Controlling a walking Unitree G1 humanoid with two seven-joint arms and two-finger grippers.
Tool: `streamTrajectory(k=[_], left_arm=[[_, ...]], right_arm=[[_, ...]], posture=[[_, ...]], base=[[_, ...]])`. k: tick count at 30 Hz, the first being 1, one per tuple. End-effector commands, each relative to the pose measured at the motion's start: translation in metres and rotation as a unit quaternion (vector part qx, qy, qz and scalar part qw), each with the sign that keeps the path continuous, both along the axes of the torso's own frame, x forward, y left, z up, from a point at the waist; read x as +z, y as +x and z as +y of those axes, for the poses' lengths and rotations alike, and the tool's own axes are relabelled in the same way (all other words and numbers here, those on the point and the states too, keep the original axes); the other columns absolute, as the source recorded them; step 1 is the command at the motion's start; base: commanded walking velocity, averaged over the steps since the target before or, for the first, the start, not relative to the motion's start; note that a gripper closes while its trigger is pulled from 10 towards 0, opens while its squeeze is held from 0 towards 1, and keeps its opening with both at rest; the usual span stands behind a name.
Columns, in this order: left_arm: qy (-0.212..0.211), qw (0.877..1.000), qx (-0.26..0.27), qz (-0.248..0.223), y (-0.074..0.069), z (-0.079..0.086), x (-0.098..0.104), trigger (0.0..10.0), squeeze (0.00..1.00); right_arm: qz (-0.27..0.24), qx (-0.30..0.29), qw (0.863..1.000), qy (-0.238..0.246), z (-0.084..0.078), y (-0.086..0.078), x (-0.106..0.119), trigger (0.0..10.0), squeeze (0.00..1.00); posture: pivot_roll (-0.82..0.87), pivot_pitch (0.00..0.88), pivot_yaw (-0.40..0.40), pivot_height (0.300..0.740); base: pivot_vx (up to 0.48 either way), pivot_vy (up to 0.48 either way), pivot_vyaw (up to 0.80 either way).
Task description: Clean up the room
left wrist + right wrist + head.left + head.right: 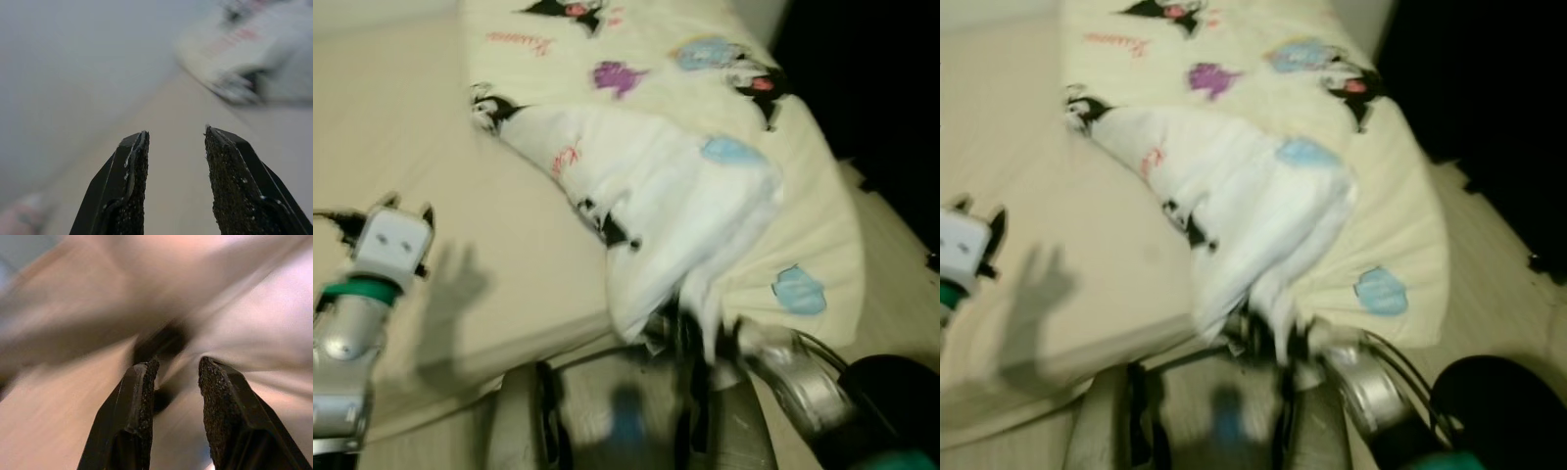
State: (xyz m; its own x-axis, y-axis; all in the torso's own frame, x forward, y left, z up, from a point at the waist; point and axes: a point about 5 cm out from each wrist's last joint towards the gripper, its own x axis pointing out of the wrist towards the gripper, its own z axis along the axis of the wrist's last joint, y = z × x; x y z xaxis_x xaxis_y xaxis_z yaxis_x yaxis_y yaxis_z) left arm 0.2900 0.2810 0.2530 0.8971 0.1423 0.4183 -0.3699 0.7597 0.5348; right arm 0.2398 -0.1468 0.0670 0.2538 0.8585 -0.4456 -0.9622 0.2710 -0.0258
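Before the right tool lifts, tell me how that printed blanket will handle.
The blanket is probably floppy: it lies in soft folds and droops over the bed edge. Likely light but bulky, so it may trail. The right tool sits at its hanging corner.

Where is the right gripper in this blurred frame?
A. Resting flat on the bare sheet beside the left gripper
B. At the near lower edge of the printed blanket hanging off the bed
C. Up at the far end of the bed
B: the right gripper sits at the drooping near edge of the printed blanket, while the left gripper hangs over the bare sheet with its fingers apart.
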Motion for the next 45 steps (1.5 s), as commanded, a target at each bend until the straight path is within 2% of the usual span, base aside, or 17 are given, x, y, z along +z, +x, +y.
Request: streamTrajectory(k=[1,6,11,14,15,19,20,21,25,26,27,28,30,32,36,42,45], left_arm=[[-0.002,1.0,-0.003,0.0,0.003,0.0,0.001,10.0,0.0],[-0.005,0.999,-0.05,0.008,0.014,-0.016,0.004,10.0,0.0],[-0.057,0.978,-0.187,0.07,0.04,-0.064,-0.009,10.0,0.0],[-0.042,0.962,-0.259,0.075,0.059,-0.088,0.004,10.0,0.0],[-0.042,0.962,-0.259,0.075,0.059,-0.088,0.004,10.0,0.0],[-0.014,0.94,-0.329,0.088,0.07,-0.105,0.025,10.0,0.0],[-0.014,0.94,-0.329,0.088,0.07,-0.105,0.025,10.0,0.0],[-0.007,0.928,-0.359,0.097,0.07,-0.11,0.03,10.0,0.0],[-0.009,0.925,-0.366,0.099,0.069,-0.111,0.031,10.0,0.0],[-0.013,0.921,-0.374,0.104,0.066,-0.112,0.03,10.0,0.0],[-0.013,0.921,-0.374,0.104,0.066,-0.112,0.03,10.0,0.0],[-0.037,0.907,-0.401,0.126,0.06,-0.114,0.024,10.0,0.0],[-0.075,0.878,-0.446,0.157,0.049,-0.118,0.015,10.0,0.0],[-0.102,0.855,-0.476,0.177,0.042,-0.12,0.011,10.0,0.0],[-0.133,0.789,-0.552,0.235,0.015,-0.125,-0.003,10.0,0.0],[-0.136,0.764,-0.575,0.259,-0.008,-0.126,-0.01,10.0,0.0],[-0.142,0.757,-0.58,0.266,-0.026,-0.125,-0.008,10.0,0.0]], right_arm=[[-0.029,0.013,1.0,-0.002,-0.005,-0.002,0.008,10.0,0.0],[-0.067,-0.057,0.996,0.015,-0.03,0.017,0.026,10.0,0.0],[-0.124,-0.207,0.958,0.156,-0.056,0.051,0.08,10.0,0.0],[-0.178,-0.378,0.887,0.195,-0.079,0.07,0.099,10.0,0.0],[-0.178,-0.378,0.887,0.195,-0.079,0.07,0.099,10.0,0.0],[-0.215,-0.526,0.801,0.187,-0.102,0.08,0.096,10.0,0.0],[-0.215,-0.526,0.801,0.187,-0.102,0.08,0.096,10.0,0.0],[-0.223,-0.578,0.759,0.201,-0.114,0.081,0.097,10.0,0.0],[-0.23,-0.607,0.733,0.202,-0.124,0.08,0.099,10.0,0.0],[-0.234,-0.643,0.699,0.209,-0.14,0.078,0.1,10.0,0.0],[-0.234,-0.643,0.699,0.209,-0.14,0.078,0.1,10.0,0.0],[-0.237,-0.687,0.66,0.19,-0.16,0.074,0.099,10.0,0.0],[-0.247,-0.726,0.628,0.133,-0.179,0.073,0.096,10.0,0.0],[-0.25,-0.721,0.636,0.114,-0.172,0.08,0.094,10.0,0.0],[-0.22,-0.66,0.702,0.151,-0.106,0.116,0.085,10.0,0.0],[-0.169,-0.621,0.742,0.189,-0.05,0.138,0.081,10.0,0.0],[-0.109,-0.549,0.803,0.205,0.003,0.144,0.073,10.0,0.0]], posture=[[0.06,0.236,0.048,0.572],[0.04,0.217,0.052,0.572],[0.01,0.2,0.054,0.572],[0.0,0.196,0.055,0.572],[0.0,0.196,0.055,0.572],[-0.01,0.197,0.061,0.572],[-0.01,0.197,0.061,0.572],[-0.01,0.197,0.063,0.572],[-0.01,0.197,0.062,0.572],[0.0,0.199,0.057,0.572],[0.0,0.199,0.057,0.572],[0.0,0.2,0.055,0.572],[0.0,0.2,0.055,0.572],[0.0,0.2,0.055,0.572],[0.02,0.213,0.066,0.572],[0.05,0.214,0.054,0.572],[0.07,0.216,0.043,0.572]], base=[[0.0,0.0,0.0],[0.0,0.0,0.0],[0.0,0.0,0.0],[0.0,0.0,0.0],[0.0,0.0,0.0],[0.0,0.0,0.0],[0.0,0.0,0.0],[0.0,0.0,0.0],[0.0,0.0,0.0],[0.0,0.0,0.0],[0.0,0.0,0.0],[0.0,0.0,0.0],[0.0,0.0,0.0],[0.0,0.0,0.0],[0.0,0.0,0.0],[0.0,0.0,0.0],[0.0,0.0,0.0]])
